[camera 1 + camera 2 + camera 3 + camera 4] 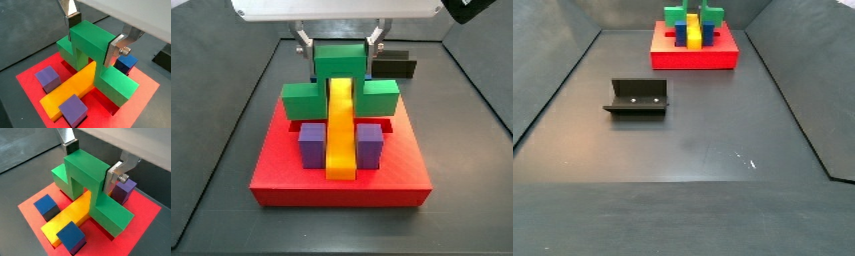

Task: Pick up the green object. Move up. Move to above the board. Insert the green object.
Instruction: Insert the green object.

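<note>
Green arch block point(93, 52) gripped over the red board point(140, 97).

I see the gripper point(95, 34) clamped on the bar of the green arch block, its silver fingers point(115, 174) pressed against opposite faces. The arch straddles the long yellow bar point(341, 130), its legs held just above the slot across the board's middle. Purple blocks point(311, 143) flank the yellow bar nearer. In a side view, the fixture point(637, 98) stands on the floor, well apart from the board.
</note>
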Tool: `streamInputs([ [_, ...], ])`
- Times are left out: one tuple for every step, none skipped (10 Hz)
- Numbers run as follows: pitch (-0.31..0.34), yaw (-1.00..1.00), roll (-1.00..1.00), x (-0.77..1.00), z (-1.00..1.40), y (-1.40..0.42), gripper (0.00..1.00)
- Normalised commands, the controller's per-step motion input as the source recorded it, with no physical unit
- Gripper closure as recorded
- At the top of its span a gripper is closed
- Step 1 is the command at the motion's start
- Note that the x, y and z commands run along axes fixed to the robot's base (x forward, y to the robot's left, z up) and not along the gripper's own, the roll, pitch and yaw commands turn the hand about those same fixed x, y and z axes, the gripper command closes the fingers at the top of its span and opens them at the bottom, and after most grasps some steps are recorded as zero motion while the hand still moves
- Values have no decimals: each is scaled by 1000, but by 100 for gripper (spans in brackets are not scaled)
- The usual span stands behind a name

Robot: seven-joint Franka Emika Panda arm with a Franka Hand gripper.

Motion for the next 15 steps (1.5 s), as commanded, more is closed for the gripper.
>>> streamInputs([
  [-36,0,0,77,-146,-57,100],
  [-34,0,6,34,-180,-57,100],
  [-26,0,11,20,-166,-51,100],
  [-24,0,11,17,-149,-57,100],
  [-11,0,21,11,-114,-43,100],
  [0,0,30,0,0,0,100],
  [0,0,26,0,-3,0,100],
  [0,-69,-80,160,-57,83,100],
  [0,-129,-221,186,-54,109,100],
  [-10,-131,-267,174,-34,103,100],
  [0,-71,-166,131,-29,40,100],
  [0,-31,-193,77,-43,43,100],
  [0,-29,-157,17,-86,0,100],
  [0,-29,-130,11,-103,0,100],
  [0,-43,-111,0,-120,0,100],
])
